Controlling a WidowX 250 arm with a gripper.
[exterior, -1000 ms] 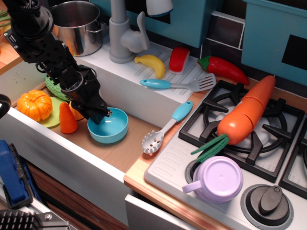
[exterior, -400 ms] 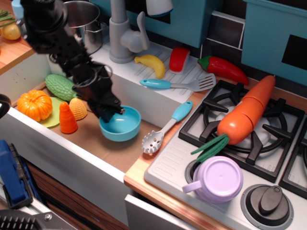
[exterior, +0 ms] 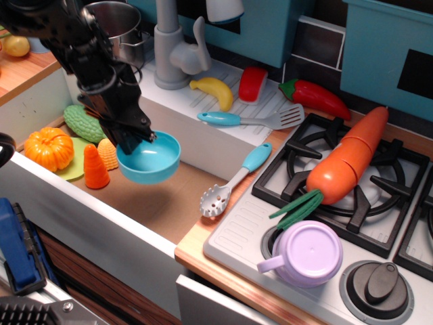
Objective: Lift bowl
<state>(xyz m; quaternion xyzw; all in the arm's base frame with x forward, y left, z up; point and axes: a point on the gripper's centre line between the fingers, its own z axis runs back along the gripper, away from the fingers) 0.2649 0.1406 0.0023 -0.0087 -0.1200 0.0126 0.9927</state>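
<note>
The light-blue bowl (exterior: 150,159) hangs in the air above the sink floor (exterior: 162,203), tilted a little toward the camera. My gripper (exterior: 137,141) is shut on the bowl's left rim, one finger inside and one outside. The black arm reaches down from the upper left. The bowl touches nothing below it.
In the sink's left end lie an orange pumpkin (exterior: 49,148), an orange cone (exterior: 95,167), a yellow piece (exterior: 108,152) and a green gourd (exterior: 82,122). A steel pot (exterior: 115,24) and grey tap (exterior: 174,47) stand behind. A slotted spoon (exterior: 233,181), big carrot (exterior: 348,156) and lilac cup (exterior: 308,252) are to the right.
The bowl rose off the sink floor in my gripper. It went right first, then higher and back to the left.
</note>
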